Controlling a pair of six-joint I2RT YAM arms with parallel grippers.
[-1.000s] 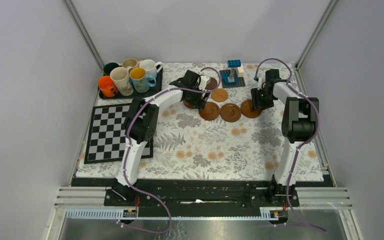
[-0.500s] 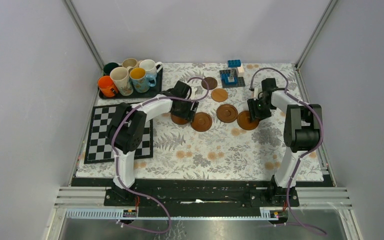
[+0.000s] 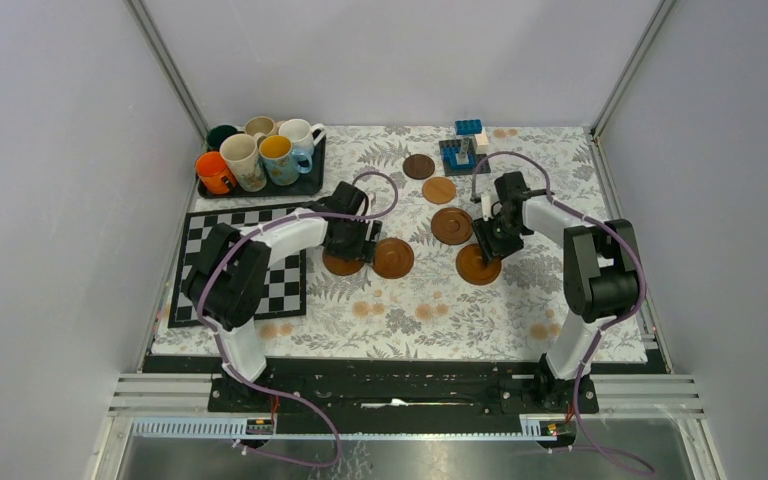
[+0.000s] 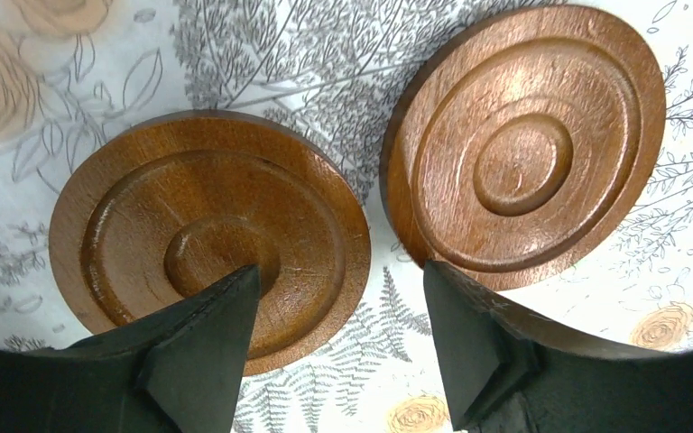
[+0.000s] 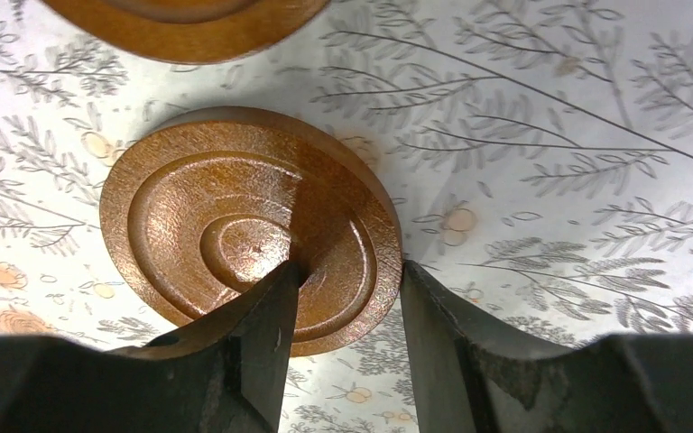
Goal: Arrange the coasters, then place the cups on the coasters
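While both arms reach out over the floral cloth (image 3: 410,310) in the top cam, the L gripper (image 3: 357,247) sits low near mid-table w/ two coasters by it: the left coaster (image 3: 338,266) partly under it, the middle coaster (image 3: 394,259) just beside it on the R. The R gripper (image 3: 487,243) is down on the right coaster (image 3: 479,268), further R on the cloth and apart from the other two. Beyond them three more coasters (image 3: 451,225) lie in a loose line running toward the blue blocks (image 3: 460,152) at the far side. The cups (image 3: 260,155) all stand bunched on the black tray (image 3: 305,186) in the far-L corner, none on a coaster; the chessboard (image 3: 205,285) lies just on the near side of the tray. L wrist cam: left coaster & middle coaster lie flat side by side, a thin strip of cloth btw them, not touching. One finger (image 4: 203,343) has its tip in the left coaster's dish near the ctr, the other finger (image 4: 474,343) has its tip at the middle coaster's near rim; jaws stand apart, released, clamping nothing. R wrist cam: right coaster flat on the cloth, one finger (image 5: 253,352) inside its dish by the ctr rings, the other (image 5: 447,347) against its outer edge, so the jaws are clenched across the rim, grasping it. Edge of a further coaster (image 5: 180,23) shows at the top of that view.
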